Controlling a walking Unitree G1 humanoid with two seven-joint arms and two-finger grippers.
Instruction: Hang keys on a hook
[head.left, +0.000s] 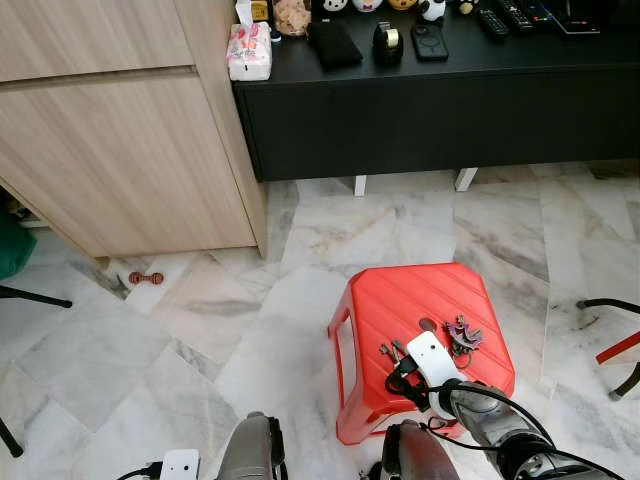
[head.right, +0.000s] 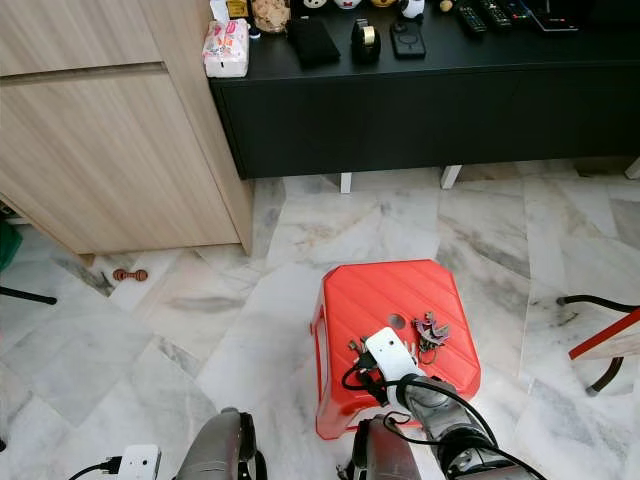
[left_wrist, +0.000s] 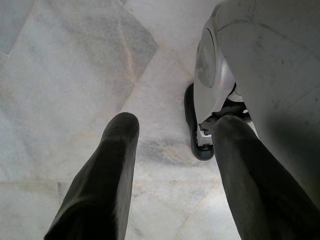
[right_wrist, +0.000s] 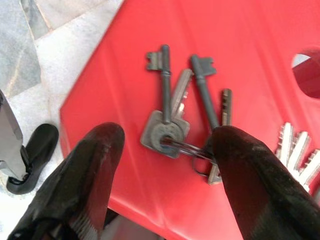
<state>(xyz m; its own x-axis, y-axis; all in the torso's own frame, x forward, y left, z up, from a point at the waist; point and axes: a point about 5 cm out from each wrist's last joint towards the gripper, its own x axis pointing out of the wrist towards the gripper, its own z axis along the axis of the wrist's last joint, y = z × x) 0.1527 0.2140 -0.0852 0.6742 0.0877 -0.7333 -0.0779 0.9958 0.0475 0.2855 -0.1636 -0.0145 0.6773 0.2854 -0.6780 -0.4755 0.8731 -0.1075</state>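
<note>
A bunch of grey keys (right_wrist: 175, 117) on a ring lies on the red plastic stool (head.left: 400, 300), near its front edge. My right gripper (right_wrist: 167, 142) hovers just over them, open, one finger on each side of the ring. From the head view the keys (head.left: 392, 351) peek out beside the right wrist's white camera housing (head.left: 432, 362). A second bunch of keys (head.left: 464, 335) lies on the stool further right. My left gripper (left_wrist: 172, 132) hangs open above the marble floor.
A black low cabinet (head.left: 440, 100) with small items stands at the back, a wooden cupboard (head.left: 120, 150) to its left. A small brown object (head.left: 146, 277) lies on the floor. Chair legs (head.left: 615, 340) sit at right. My own foot (left_wrist: 197, 130) is below the left gripper.
</note>
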